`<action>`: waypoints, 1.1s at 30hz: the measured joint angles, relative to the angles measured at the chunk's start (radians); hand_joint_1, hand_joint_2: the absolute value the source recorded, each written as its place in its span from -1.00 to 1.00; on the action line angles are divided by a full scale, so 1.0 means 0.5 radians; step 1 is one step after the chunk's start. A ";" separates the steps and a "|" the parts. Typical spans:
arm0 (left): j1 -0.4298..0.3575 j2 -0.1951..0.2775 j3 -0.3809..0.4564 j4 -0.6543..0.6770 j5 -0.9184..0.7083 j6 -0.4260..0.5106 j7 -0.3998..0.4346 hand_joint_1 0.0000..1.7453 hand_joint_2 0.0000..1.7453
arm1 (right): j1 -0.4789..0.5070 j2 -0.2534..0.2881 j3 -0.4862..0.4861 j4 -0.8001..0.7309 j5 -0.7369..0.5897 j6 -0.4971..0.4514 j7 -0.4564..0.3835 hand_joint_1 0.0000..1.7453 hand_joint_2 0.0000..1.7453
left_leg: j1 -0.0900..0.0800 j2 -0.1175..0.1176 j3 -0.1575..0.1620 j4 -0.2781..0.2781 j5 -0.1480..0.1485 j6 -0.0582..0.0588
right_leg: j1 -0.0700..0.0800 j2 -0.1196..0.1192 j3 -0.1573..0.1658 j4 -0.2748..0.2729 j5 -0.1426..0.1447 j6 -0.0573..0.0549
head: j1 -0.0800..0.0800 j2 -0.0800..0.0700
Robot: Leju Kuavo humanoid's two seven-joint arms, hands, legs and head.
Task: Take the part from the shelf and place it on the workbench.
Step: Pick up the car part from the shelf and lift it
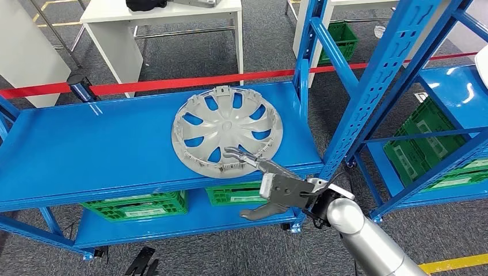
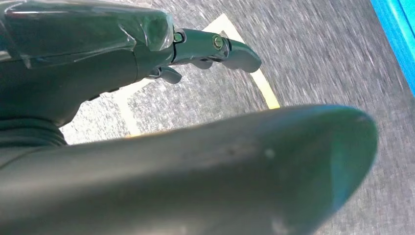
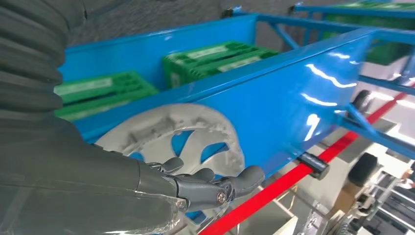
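One silver hubcap [image 1: 227, 131] lies flat on the blue shelf [image 1: 86, 149] in the head view, with the right hand [image 1: 270, 183] spread empty, fingertips over its near rim. Left wrist view shows the left hand [image 2: 147, 54] above grey carpet, its grasp impossible to tell. Right wrist view shows fingers [image 3: 210, 185] extended just above the hubcap.

Seen from high on the robot's body, the head camera looks forward and down over the blue shelf [image 1: 86, 144], taking in the silver wheel cover [image 1: 227, 131] lying on it, green crates [image 1: 138, 205] on the level below and white tables beyond a red barrier tape [image 1: 172, 83]. The right wrist camera sits close behind the right hand [image 3: 195, 188], its picture turned, facing the same shelf, wheel cover and tape at near range; these the two views share. The left wrist camera looks down past the left hand [image 2: 205, 49] at blurred grey carpet [image 2: 318, 63] with a yellow floor marking.
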 joint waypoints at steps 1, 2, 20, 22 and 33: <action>-0.004 -0.003 -0.004 -0.001 -0.001 0.000 0.001 -1.00 -1.00 | -0.030 0.001 0.034 0.027 0.030 -0.026 -0.002 -1.00 1.00 | 0.005 0.000 -0.037 0.076 -0.043 -0.012 | -0.005 0.001 0.002 -0.001 0.001 -0.007 | -0.002 0.000; -0.006 -0.005 -0.009 -0.003 -0.002 0.000 0.002 -1.00 -1.00 | -0.058 0.002 0.067 0.053 0.069 -0.060 -0.004 -1.00 1.00 | 0.010 0.000 -0.095 0.194 -0.099 -0.024 | -0.005 0.001 0.003 -0.001 0.000 -0.012 | -0.005 0.000; 0.000 -0.003 -0.083 -0.011 0.077 -0.009 0.000 -1.00 -1.00 | -0.335 0.071 0.465 0.577 1.031 -0.666 -0.028 -1.00 1.00 | -0.003 -0.004 -0.003 -0.077 0.091 0.073 | 0.007 0.002 -0.276 0.544 -0.215 0.008 | 0.004 0.000; 0.000 -0.006 -0.088 -0.012 0.085 -0.009 0.000 -1.00 -1.00 | -0.341 0.084 0.495 0.641 1.084 -0.700 -0.029 -1.00 1.00 | -0.009 -0.010 -0.002 -0.076 0.090 0.073 | 0.009 0.002 -0.251 0.483 -0.168 0.026 | 0.004 0.000; -0.005 -0.017 -0.122 -0.024 0.099 0.002 0.004 -1.00 -1.00 | -0.432 0.198 0.629 0.883 1.202 -0.771 -0.032 -1.00 1.00 | 0.002 -0.007 -0.160 0.250 -0.094 -0.024 | 0.007 0.002 0.008 -0.026 0.012 -0.033 | -0.008 0.000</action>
